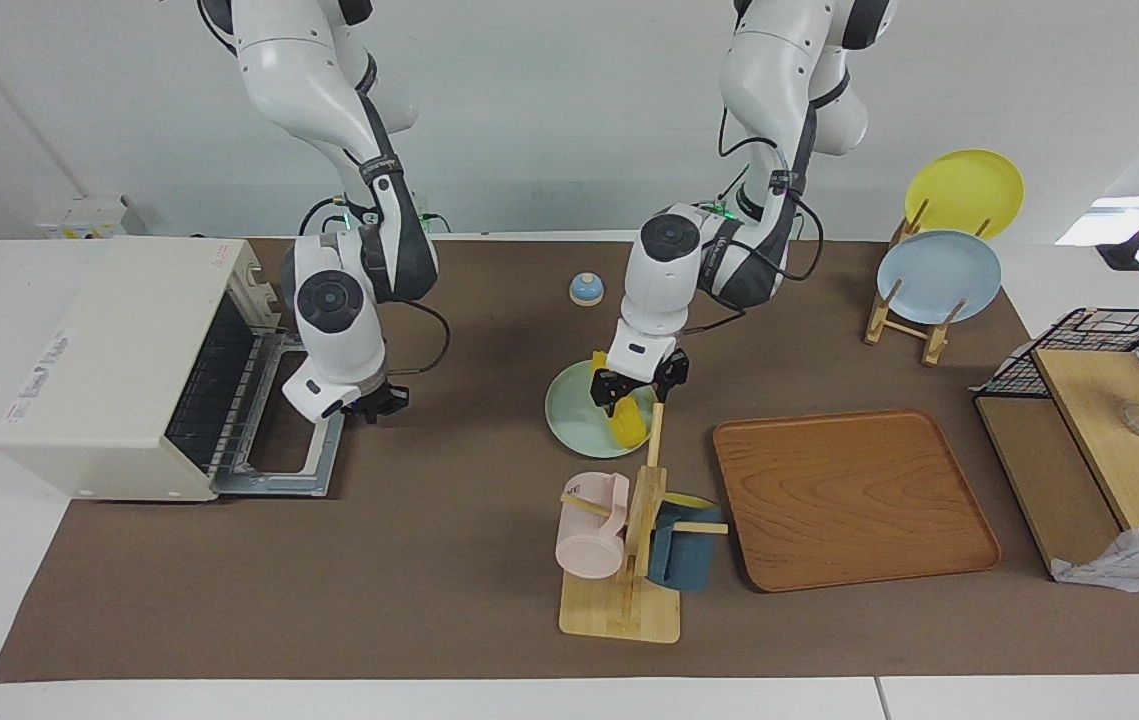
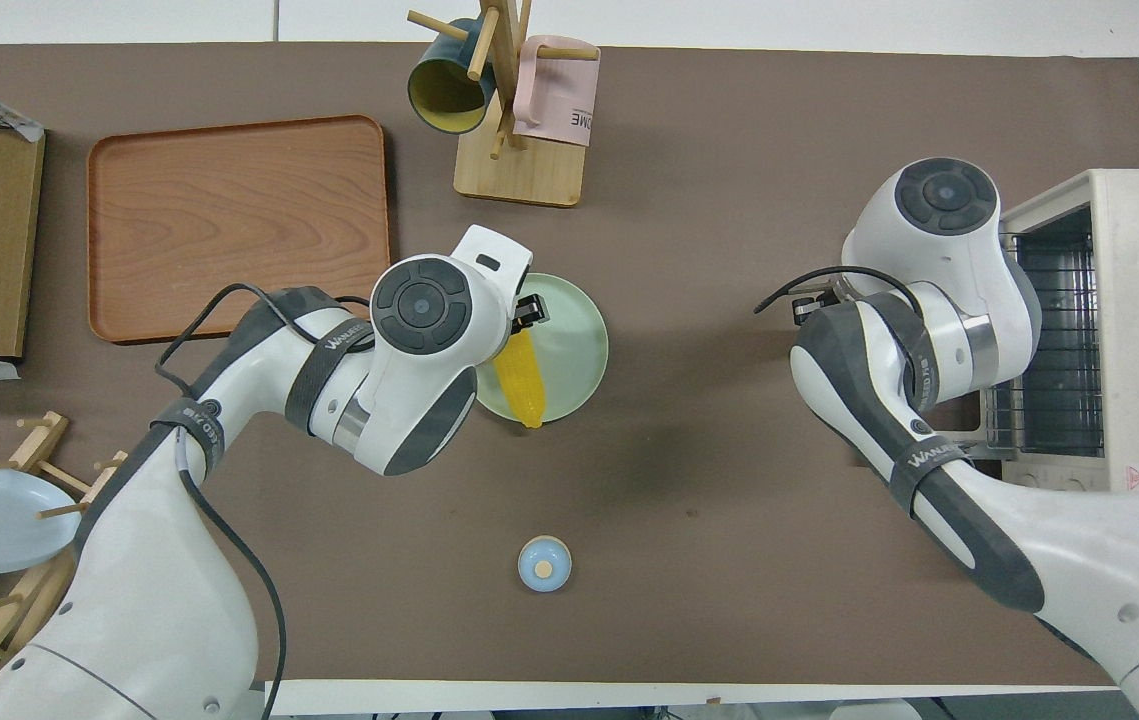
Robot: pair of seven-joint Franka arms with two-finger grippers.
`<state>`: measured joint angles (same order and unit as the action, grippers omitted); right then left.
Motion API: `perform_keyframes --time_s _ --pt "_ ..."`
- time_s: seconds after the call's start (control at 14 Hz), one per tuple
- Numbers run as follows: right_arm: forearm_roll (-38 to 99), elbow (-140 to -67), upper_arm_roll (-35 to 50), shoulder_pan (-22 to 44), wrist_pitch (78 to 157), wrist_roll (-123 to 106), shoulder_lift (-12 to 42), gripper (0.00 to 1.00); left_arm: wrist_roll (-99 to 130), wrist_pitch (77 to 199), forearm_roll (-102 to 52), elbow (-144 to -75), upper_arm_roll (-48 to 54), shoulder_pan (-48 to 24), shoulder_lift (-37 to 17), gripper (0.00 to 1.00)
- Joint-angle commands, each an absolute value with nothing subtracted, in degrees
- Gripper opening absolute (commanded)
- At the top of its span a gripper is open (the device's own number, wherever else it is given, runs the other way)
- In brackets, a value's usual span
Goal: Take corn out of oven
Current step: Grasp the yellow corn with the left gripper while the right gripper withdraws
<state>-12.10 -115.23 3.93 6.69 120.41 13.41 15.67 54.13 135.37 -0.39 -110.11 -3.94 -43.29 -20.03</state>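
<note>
The yellow corn lies on a pale green plate at mid-table, outside the oven. My left gripper is down on the corn, its fingers still wide open and just starting to close on the cob, and the corn rests on the plate. The off-white oven stands at the right arm's end of the table. Its door is folded down flat and its wire rack is bare. My right gripper hangs shut at the door's free edge, with nothing seen in it.
A mug tree with a pink and a blue mug stands just past the plate, farther from the robots. Beside it lies a wooden tray. A small blue bell sits nearer the robots. A plate rack and a wire basket are at the left arm's end.
</note>
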Motion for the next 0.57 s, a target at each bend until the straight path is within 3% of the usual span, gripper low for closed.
perform_keyframes --time_s 0.0,0.29,0.36,0.5 --pt "-16.2 -117.9 4.4 5.6 121.6 12.3 14.3 0.02 57.7 135.6 0.8 -109.0 -4.7 -44.6 -20.8 0.00" --pt "-18.7 -118.3 4.4 5.5 121.5 12.2 14.4 0.02 57.2 129.6 1.8 -107.1 -5.4 -43.4 -19.3 0.00" --pt "-20.1 -118.4 4.4 5.5 121.2 11.7 14.4 0.02 53.4 127.1 3.1 -107.5 -6.0 -40.8 -16.7 0.00" --pt "-23.7 -117.3 4.4 5.4 119.9 9.5 14.5 0.02 38.5 125.2 3.4 -107.2 -6.0 -31.7 -16.5 0.00"
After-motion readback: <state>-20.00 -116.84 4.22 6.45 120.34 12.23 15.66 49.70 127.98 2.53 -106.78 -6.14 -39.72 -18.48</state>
